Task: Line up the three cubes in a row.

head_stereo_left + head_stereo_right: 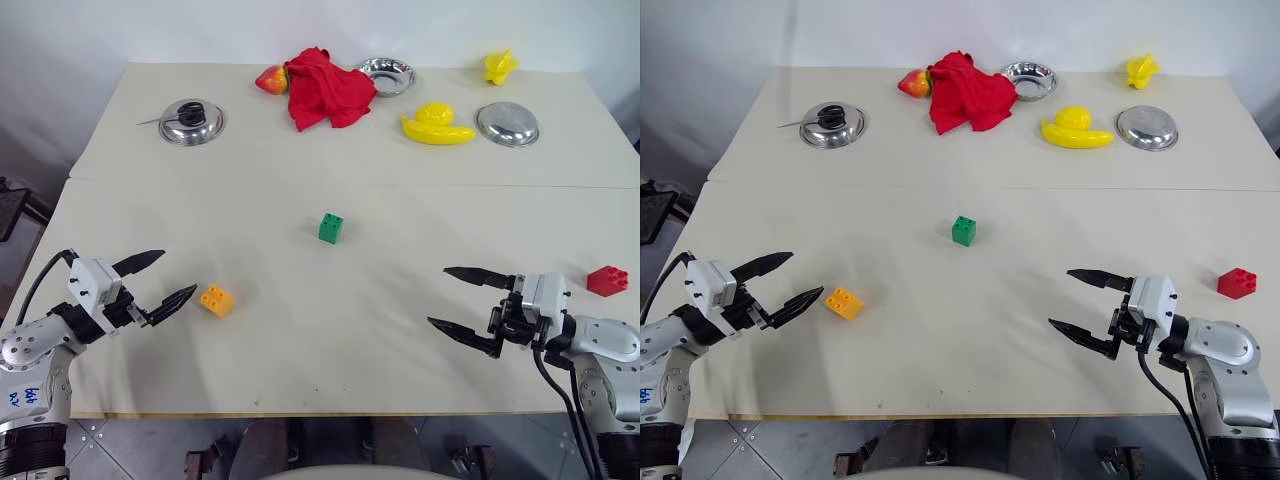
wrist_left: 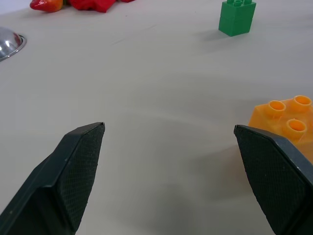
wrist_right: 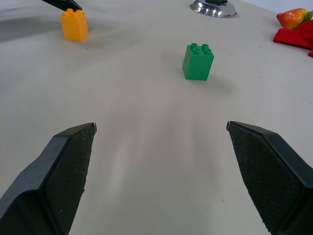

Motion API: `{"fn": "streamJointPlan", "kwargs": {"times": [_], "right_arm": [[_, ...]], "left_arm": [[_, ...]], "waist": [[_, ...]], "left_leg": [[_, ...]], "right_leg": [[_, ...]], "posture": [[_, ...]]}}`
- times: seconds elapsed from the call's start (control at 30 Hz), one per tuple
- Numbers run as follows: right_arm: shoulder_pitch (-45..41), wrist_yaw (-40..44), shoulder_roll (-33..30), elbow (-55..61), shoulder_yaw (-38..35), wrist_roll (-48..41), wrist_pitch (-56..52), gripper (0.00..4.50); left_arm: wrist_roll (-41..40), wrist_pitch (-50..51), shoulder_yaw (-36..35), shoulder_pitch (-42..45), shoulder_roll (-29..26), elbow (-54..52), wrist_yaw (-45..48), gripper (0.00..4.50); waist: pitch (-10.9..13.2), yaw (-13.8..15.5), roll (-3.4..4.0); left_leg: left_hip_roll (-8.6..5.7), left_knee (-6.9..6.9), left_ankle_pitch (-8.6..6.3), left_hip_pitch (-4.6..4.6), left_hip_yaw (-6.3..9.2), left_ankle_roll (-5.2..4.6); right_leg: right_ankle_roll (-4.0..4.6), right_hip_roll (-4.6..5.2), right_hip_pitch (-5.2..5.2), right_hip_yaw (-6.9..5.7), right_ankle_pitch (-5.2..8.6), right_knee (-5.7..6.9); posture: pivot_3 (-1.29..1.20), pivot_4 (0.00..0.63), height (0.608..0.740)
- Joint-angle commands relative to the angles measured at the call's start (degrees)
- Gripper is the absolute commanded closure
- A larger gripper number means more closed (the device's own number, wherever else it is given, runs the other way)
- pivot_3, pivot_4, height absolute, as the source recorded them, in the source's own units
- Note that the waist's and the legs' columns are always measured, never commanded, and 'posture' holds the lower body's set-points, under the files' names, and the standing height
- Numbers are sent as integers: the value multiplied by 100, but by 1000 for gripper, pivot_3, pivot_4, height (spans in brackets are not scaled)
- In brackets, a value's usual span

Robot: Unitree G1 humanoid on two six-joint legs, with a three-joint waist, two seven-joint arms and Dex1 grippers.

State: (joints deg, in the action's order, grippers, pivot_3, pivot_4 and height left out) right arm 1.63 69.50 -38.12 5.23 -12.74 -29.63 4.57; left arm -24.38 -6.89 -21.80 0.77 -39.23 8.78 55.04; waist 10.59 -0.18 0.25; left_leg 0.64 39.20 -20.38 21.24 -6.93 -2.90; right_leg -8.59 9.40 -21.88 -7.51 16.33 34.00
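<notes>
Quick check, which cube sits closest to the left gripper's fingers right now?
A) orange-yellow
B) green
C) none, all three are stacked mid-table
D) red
A: the orange-yellow cube lies just off the tips of the open left gripper, while the green cube sits mid-table and the red cube lies far over, beyond the right gripper.

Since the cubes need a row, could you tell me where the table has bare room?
The near half of the table is mostly bare: a wide patch lies between the orange-yellow cube, the green cube and the red cube. The far edge is crowded: lidded bowl, red cloth, yellow toy fruit, steel dishes.
</notes>
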Motion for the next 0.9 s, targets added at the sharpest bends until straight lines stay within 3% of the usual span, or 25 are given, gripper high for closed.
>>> {"fn": "streamJointPlan", "kwargs": {"times": [0.03, 0.23, 0.33, 0.5, 0.67, 0.77, 0.9], "right_arm": [[-7, -72, 38, 63, -129, -102, 83, 0], [193, -782, 121, 281, -921, -355, 34, 0], [541, -1601, 320, 604, -1854, -1083, -426, 0], [1562, -2635, 695, 853, -3503, -1084, -299, 0], [2454, -3690, 1376, 809, -4361, -746, -260, 0], [2729, -4235, 1661, 804, -4362, -645, -588, 0], [2645, -4696, 1502, 1162, -4068, -805, -1308, 0]], "left_arm": [[-43, -44, -110, -89, -18, -154, -34, 5], [-1019, 1243, -82, 404, -124, -957, -73, 5], [-1120, 1765, 413, 617, -129, -1765, -19, 5], [-1207, 2465, 1199, 879, -124, -2667, 31, 5], [-1134, 2903, 1790, 1149, 33, -2914, -16, 5], [-1053, 2921, 2043, 1205, 150, -2937, 46, 5], [-931, 2911, 2216, 1211, 191, -2951, 60, 5]], "waist": [[0, 0, 0], [1, 82, -1], [0, 142, -1], [-6, 169, 10], [-13, 106, 21], [-21, 87, 35], [-30, -69, 51]], "left_leg": [[0, 0, 0, 0, 0, 0], [-1, 9, 1, 6, 14, -2], [-5, 13, 1, 3, 19, -2], [-15, 3, -1, -1, 25, 0], [4, 0, 3, -11, 5, 8], [11, 0, 4, -18, 5, 16], [15, 0, 4, -26, -15, 16]], "right_leg": [[0, 0, 0, 0, 0, 0], [0, 1, 3, -4, 0, 5], [0, 3, 15, -3, 0, 2], [0, 1, 22, -4, 0, -6], [0, -23, 22, 15, 0, -11], [1, -29, 24, 23, 1, -9], [1, -30, 18, 51, 1, -4]], "posture": [[0, 150, 740], [0, 150, 740], [0, 150, 740], [0, 150, 740], [0, 150, 740], [0, 150, 740], [0, 150, 740]]}}
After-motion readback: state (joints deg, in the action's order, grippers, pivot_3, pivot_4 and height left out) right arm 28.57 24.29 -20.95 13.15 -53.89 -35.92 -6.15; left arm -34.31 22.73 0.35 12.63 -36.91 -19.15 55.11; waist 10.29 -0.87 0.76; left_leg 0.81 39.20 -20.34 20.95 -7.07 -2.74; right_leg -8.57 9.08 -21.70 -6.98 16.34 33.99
